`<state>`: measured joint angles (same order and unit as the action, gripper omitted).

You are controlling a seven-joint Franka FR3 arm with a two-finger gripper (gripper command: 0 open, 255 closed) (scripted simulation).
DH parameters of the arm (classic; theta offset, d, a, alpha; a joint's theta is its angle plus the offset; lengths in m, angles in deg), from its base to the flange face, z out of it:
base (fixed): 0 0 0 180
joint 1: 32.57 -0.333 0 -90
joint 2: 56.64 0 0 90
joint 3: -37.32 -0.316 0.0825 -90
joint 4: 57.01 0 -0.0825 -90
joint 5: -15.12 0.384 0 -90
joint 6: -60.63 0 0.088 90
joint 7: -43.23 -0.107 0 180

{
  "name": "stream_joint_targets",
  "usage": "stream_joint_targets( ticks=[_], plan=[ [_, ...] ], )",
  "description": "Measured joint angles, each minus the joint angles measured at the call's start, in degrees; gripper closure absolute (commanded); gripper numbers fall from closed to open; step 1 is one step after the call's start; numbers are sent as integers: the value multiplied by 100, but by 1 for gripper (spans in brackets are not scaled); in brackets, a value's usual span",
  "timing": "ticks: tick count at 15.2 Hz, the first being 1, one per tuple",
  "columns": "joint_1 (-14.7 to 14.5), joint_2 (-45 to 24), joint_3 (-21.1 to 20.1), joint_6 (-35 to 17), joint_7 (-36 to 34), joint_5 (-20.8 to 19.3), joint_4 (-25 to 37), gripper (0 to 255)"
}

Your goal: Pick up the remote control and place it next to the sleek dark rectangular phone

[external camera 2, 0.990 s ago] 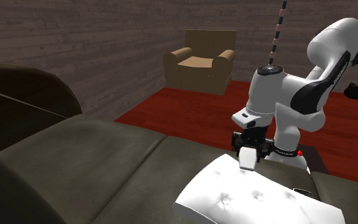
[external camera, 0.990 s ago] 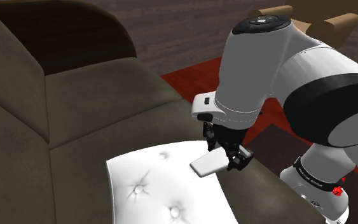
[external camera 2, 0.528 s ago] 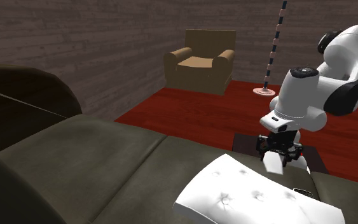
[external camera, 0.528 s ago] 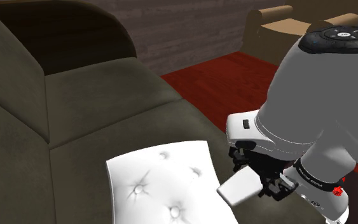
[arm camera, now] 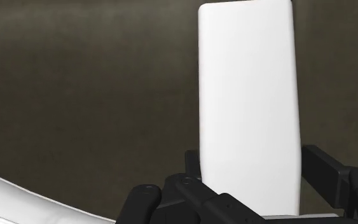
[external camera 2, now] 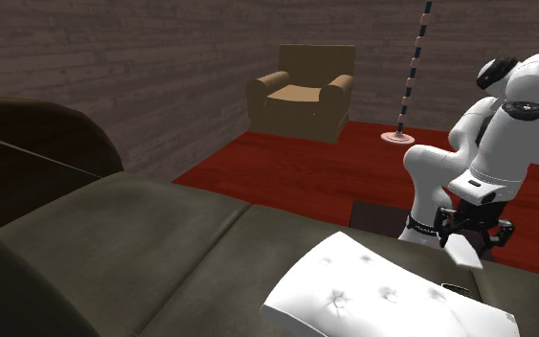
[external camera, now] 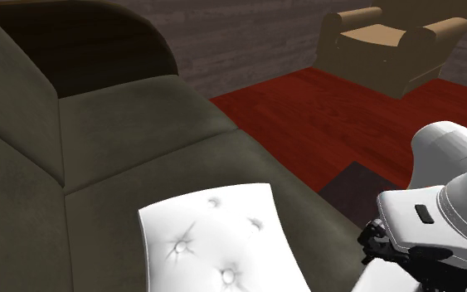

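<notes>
Cushion [external camera: 211,236] on sofa [external camera: 124,141]; armchair [external camera: 389,41] beyond; remote [arm camera: 247,95] in hand [arm camera: 254,164].

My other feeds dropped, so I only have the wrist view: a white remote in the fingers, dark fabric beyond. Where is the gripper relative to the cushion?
Observer: In the second exterior view the gripper hangs just beyond the white tufted cushion's far right corner.
Operator: Is the phone close?
Observer: A small dark flat thing, probably the phone, lies at that corner, just below the white remote control in that view.
Operator: Anything behind the arm?
Observer: A tan armchair on red flooring.
</notes>
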<state>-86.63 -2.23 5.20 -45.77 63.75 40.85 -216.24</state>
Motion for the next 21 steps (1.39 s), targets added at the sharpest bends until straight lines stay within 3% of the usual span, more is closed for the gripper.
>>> stream_joint_targets(
  ticks=[9,21],
  plan=[
    [-909,431,-951,463,-1312,901,239,255],
    [-1048,86,-1721,-469,-1346,1577,-325,255]
  ],
)
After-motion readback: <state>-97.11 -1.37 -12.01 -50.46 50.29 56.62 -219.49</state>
